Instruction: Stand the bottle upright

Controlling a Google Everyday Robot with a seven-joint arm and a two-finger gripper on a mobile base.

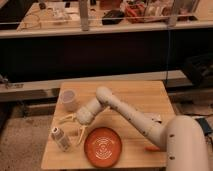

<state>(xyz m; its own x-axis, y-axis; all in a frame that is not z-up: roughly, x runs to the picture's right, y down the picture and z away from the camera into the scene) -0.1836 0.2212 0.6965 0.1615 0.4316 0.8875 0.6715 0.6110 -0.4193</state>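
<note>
We see the two-finger gripper (69,127) low over the wooden table (145,97), its pale fingers spread apart around nothing. Just left of it lies the small grey-beige translucent bottle (60,138) with white cap, tilted, beside the round orange plate (103,147).

Small pale bottle (60,138), white-capped, stands near the table's front-left corner.
</note>
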